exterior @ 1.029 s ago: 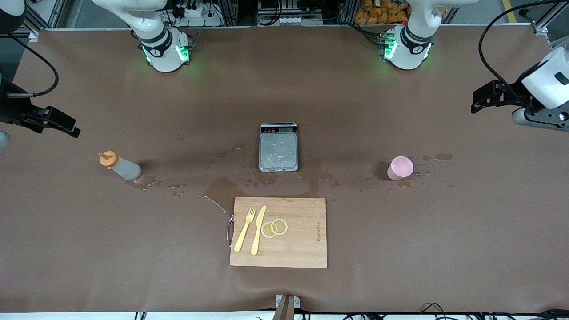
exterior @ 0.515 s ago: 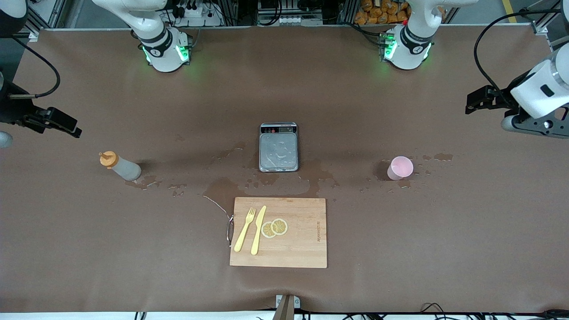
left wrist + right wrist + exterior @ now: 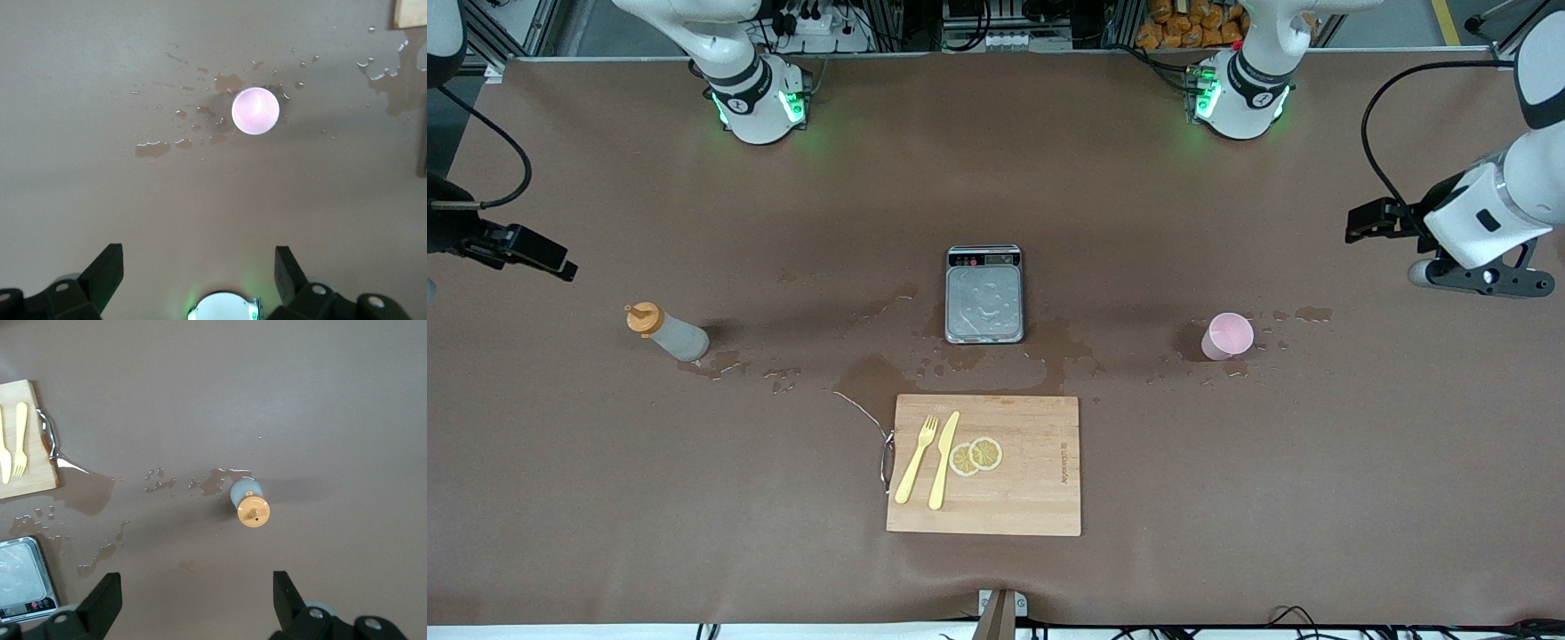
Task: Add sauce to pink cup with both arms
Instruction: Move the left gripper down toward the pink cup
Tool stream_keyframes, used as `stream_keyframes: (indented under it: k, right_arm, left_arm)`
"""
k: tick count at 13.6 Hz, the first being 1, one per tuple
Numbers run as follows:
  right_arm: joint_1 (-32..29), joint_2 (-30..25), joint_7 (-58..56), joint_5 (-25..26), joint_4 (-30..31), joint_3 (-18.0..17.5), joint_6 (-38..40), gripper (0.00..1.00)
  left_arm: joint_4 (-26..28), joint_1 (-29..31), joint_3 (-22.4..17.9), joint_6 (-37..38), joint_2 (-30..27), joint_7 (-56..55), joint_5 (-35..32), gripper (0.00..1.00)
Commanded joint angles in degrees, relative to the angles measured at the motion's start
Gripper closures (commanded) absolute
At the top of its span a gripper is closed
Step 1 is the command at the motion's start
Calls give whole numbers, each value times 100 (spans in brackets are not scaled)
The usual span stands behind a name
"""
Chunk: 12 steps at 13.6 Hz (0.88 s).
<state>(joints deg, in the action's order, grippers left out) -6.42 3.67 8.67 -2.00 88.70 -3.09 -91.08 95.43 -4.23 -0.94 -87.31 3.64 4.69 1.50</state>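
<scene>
The sauce bottle, grey-white with an orange cap, stands on the brown table toward the right arm's end. In the right wrist view it stands upright, seen from above. My right gripper is open and empty, high over the table beside the bottle. The pink cup stands upright toward the left arm's end and looks empty in the left wrist view. My left gripper is open and empty, high over the table near the cup; in the front view it is at the table's end.
A silver scale sits mid-table. A wooden cutting board, nearer the front camera, carries a yellow fork, a yellow knife and lemon slices. Wet patches lie around the scale, bottle and cup.
My left arm's wrist has come down and in toward the pink cup. My right arm's wrist has shifted slightly toward the table's end. Bottle and cup have not moved.
</scene>
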Motion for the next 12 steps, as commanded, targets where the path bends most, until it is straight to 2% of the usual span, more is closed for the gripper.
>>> stream_keyframes:
  k: [1, 7, 12]
  right_arm:
    - [-333, 54, -5, 24, 24, -60, -7, 0]
    - [-1044, 370, 65, 16, 42, -60, 327, 0]
    - [-1975, 906, 91, -247, -11, -60, 327, 0]
  left_arm:
    - [659, 36, 15, -566, -293, 15, 17, 0]
    - [1758, -25, 243, -1893, -276, -723, 17, 0]
    - [1839, -34, 252, -2343, 277, -723, 17, 0]
